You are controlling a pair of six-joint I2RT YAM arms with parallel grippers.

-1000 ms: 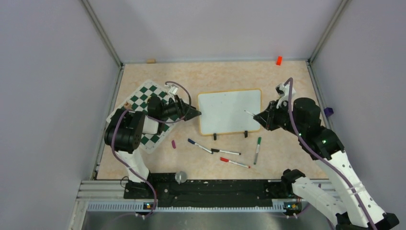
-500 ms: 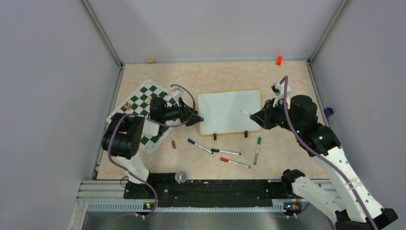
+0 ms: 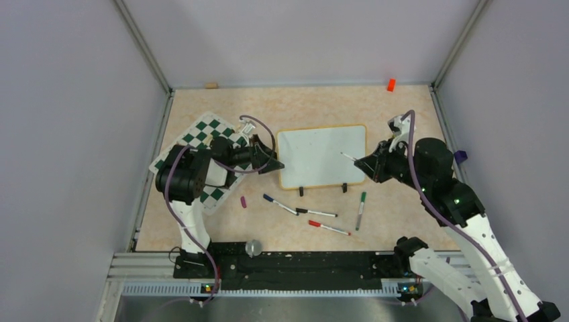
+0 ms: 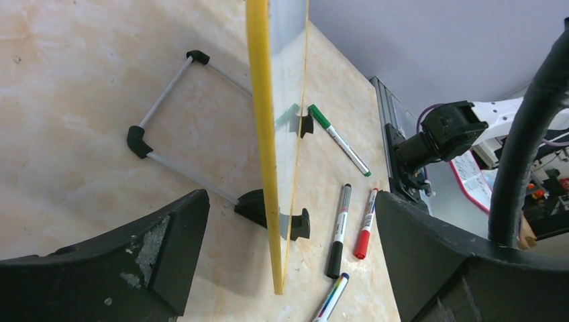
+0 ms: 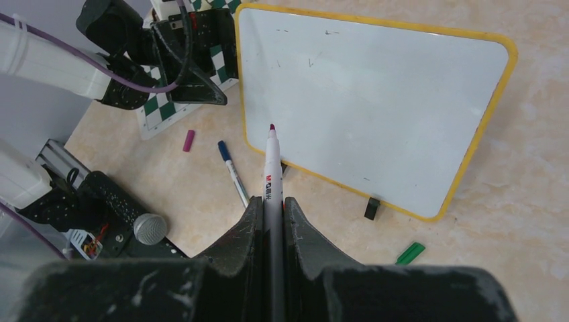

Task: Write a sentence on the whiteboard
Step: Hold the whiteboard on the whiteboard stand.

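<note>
Whiteboard (image 3: 322, 155) propped on its stand at mid-bench (image 3: 402, 114), face white with faint smudges. Left end effector (image 3: 276, 163) is wide open, its fingers astride the board's left yellow edge. Right end effector (image 3: 362, 163) is clamped on an uncapped marker (image 5: 271, 168), tip by the board's right side. Over the last second the left elbow has shifted and the marker tip barely has.

The yellow-framed whiteboard (image 3: 322, 157) is leaning on its wire stand, faint specks on its face, one short edge sitting between the left gripper's (image 3: 277, 163) spread fingers.
</note>
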